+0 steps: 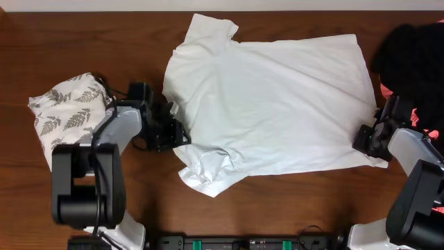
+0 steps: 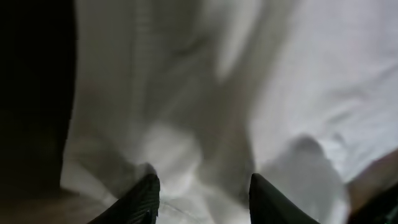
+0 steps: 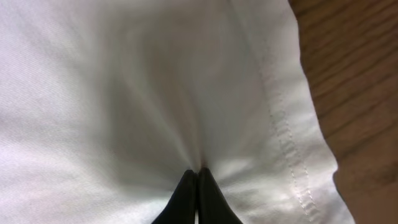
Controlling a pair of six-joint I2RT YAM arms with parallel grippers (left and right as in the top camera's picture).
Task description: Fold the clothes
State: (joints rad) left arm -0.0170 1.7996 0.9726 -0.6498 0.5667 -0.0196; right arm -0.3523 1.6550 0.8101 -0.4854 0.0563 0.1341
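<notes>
A large white T-shirt [image 1: 277, 104] lies spread flat across the wooden table [image 1: 83, 42], one sleeve at the top and the other at the bottom left. My left gripper [image 1: 182, 133] sits at the shirt's left edge. In the left wrist view this gripper [image 2: 202, 180] is open, its jaws apart over rumpled white cloth [image 2: 280, 93]. My right gripper [image 1: 362, 139] is at the shirt's lower right corner. The right wrist view shows that gripper [image 3: 198, 171] shut on a pinch of the white fabric [image 3: 124, 93] just inside the stitched hem [image 3: 286, 149], with creases fanning out from the tips.
A folded leaf-print garment [image 1: 66, 111] rests at the left, beside the left arm. A black garment [image 1: 409, 55] is heaped at the far right with a coral-pink one [image 1: 385, 90] under it. Bare wood [image 3: 354, 74] shows past the hem.
</notes>
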